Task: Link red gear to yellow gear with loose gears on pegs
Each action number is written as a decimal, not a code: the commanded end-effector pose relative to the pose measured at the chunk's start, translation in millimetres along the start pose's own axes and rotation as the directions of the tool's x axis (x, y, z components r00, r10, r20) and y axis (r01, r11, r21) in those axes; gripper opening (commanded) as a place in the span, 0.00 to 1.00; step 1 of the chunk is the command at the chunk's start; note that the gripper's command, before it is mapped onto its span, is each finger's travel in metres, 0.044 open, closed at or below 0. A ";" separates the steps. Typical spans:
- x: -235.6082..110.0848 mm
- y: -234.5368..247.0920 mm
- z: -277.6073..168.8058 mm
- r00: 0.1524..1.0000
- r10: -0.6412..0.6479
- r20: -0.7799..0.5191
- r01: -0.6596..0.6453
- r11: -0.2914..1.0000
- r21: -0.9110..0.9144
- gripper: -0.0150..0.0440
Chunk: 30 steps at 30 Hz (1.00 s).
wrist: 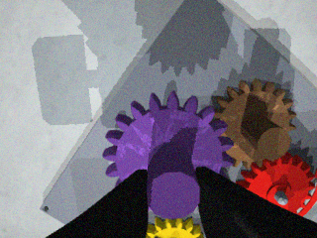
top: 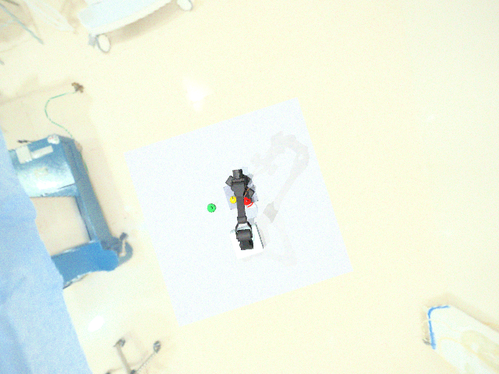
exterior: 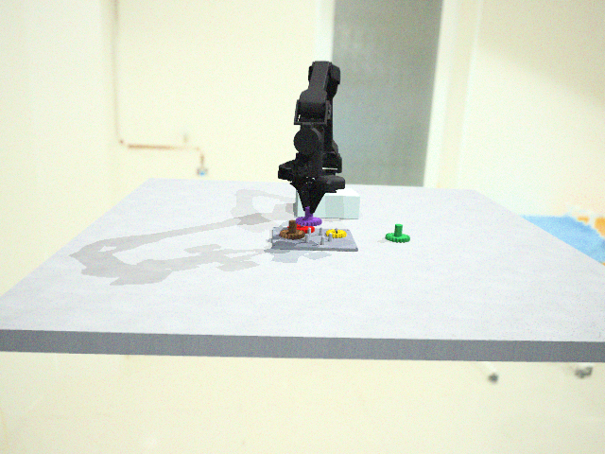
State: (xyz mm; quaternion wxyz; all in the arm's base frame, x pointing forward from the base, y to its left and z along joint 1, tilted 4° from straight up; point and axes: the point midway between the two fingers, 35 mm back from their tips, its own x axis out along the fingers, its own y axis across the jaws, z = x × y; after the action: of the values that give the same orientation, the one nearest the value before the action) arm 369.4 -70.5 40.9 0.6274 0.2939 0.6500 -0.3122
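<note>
My gripper (exterior: 309,210) (wrist: 170,178) is shut on the stem of the purple gear (exterior: 308,221) (wrist: 129,144), holding it above the grey board (exterior: 346,250) (wrist: 69,193). The red gear (top: 247,201) (exterior: 306,229) (wrist: 267,183) and yellow gear (top: 232,198) (exterior: 336,234) (wrist: 173,232) are on the board. The brown gear (exterior: 292,235) (wrist: 277,106) sits on the board beside the red gear. The green gear (top: 211,208) (exterior: 398,237) stands on the table, off the board. The purple gear hides part of the board in the wrist view.
Several bare pegs, one a thin grey peg (exterior: 322,239), stand on the board between the brown and yellow gears in the exterior view. The white base block (top: 255,245) (exterior: 346,206) is behind the board. The arm hides part of the board from above.
</note>
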 end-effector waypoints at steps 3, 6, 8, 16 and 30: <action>-0.5 -0.3 1.1 1.000 -0.002 0.006 0.002 1.000 -0.005 0.25; -0.5 -0.3 1.1 1.000 -0.002 0.006 0.002 1.000 -0.005 0.25; -0.5 -0.3 1.1 1.000 -0.002 0.006 0.002 1.000 -0.005 0.25; -0.5 -0.3 1.1 1.000 -0.002 0.006 0.002 1.000 -0.005 0.25; 7.7 0.1 0.8 1.000 -0.002 0.006 0.003 0.996 -0.084 0.25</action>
State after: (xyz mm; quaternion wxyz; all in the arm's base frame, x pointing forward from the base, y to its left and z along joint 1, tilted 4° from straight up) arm 370.4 -70.5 36.7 0.6353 0.2793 0.6561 -0.2964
